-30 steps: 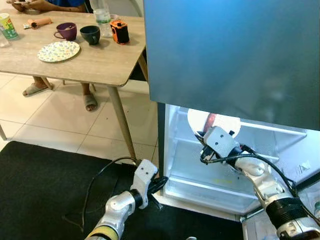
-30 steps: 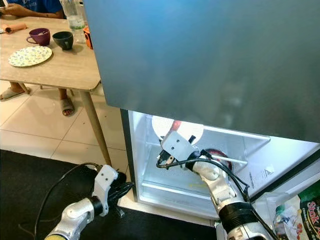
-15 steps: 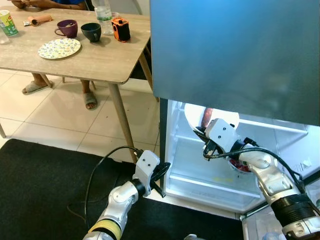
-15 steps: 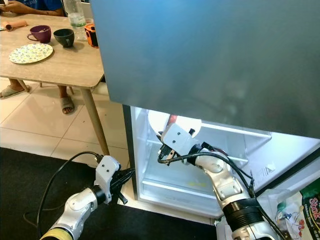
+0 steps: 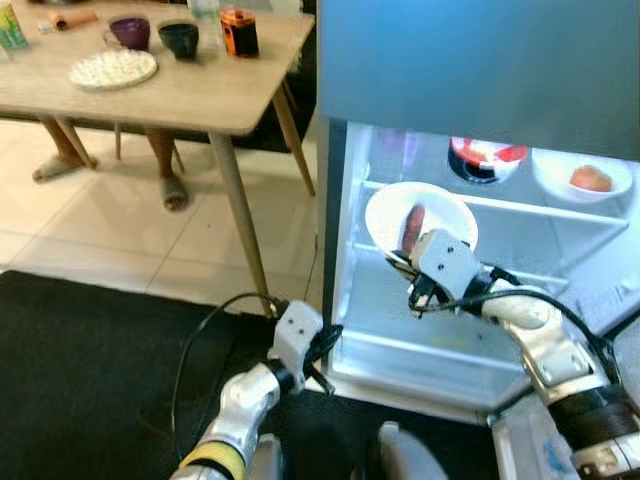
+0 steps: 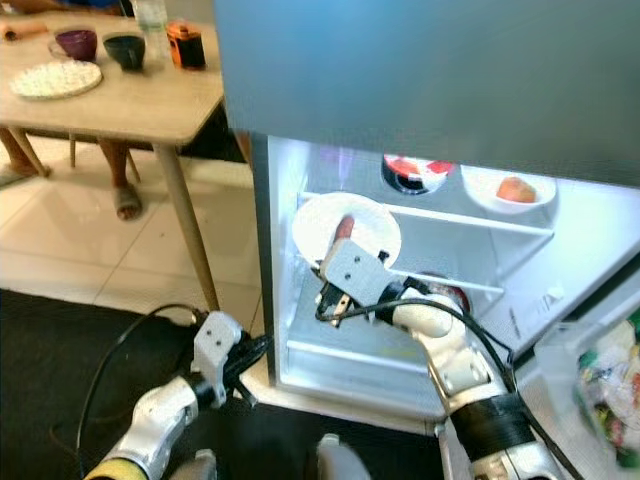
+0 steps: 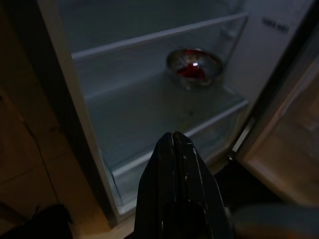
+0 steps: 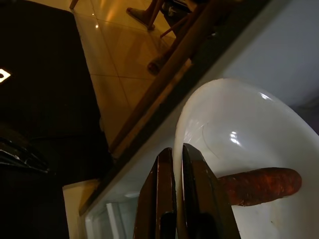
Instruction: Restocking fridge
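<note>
While inside open fridge | right gripper clamped on white plate rim, sausage aboard | left gripper pressed together, low beside door frame

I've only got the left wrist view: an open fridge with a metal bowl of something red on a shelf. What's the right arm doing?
Observer: The right gripper is clamped on the rim of a round white plate carrying a reddish-brown sausage-shaped piece of food, held at the fridge opening.
Operator: What's on the shelf higher up?
Observer: A dark bowl with red and white contents and a white bowl holding an orange-red fruit.
Operator: Anyone nearby?
Observer: A person's sandalled feet show under the wooden table to the robot's left.
</note>
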Robot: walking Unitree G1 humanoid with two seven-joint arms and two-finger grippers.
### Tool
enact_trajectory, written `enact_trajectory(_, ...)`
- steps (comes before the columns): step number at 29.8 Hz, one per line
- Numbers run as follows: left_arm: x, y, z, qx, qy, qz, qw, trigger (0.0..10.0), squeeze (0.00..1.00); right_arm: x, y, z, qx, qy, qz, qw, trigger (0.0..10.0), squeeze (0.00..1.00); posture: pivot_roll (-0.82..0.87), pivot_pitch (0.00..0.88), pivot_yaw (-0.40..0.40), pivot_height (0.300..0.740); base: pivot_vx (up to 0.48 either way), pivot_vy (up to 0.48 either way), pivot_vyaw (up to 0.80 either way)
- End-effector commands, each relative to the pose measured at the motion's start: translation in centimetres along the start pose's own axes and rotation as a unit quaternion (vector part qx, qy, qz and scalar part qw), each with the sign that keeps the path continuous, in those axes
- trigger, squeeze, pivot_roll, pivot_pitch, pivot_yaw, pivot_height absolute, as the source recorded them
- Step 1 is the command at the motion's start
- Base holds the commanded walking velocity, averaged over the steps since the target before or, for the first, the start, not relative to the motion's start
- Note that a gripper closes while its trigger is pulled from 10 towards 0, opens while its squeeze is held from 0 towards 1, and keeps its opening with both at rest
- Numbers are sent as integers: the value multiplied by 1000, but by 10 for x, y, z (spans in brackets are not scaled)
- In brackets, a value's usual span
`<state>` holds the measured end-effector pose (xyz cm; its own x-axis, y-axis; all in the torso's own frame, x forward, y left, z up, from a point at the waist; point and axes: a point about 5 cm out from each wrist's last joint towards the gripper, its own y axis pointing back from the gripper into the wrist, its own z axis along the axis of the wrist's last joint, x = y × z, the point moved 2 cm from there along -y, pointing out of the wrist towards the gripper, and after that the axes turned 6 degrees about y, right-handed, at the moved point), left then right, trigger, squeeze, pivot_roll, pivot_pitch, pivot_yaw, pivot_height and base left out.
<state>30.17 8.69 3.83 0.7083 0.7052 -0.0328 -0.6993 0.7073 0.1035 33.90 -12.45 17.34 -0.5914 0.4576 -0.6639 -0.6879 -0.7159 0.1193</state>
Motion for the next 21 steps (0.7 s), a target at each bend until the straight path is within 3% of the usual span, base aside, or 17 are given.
enact_trajectory(1, -5, -7, 8, -18, -8, -8, 1000, 10000, 0, -6, 3, 8, -18, 1, -9, 1000, 10000, 0, -87, 140, -5, 592, 0, 0, 0)
enact_trajectory(13, -7, -15, 28, -56, -26, -12, 998, 10000, 0, -10, 4, 21, -43, 15, 5, 999, 10000, 0, -86, 133, -4, 592, 0, 0, 0)
enact_trajectory(19, -6, -21, 44, -86, -37, -12, 996, 10000, 0, -17, 11, 34, -66, 54, 33, 996, 10000, 0, -86, 134, -4, 592, 0, 0, 0)
enact_trajectory(20, -7, -22, 48, -93, -40, -13, 995, 10000, 0, -22, 12, 37, -69, 61, 36, 995, 10000, 0, -86, 134, -4, 592, 0, 0, 0)
enact_trajectory(21, -9, -25, 55, -106, -43, -17, 993, 10000, 0, -36, 12, 44, -64, 81, 32, 994, 10000, 0, -89, 135, -3, 592, 0, 0, 0)
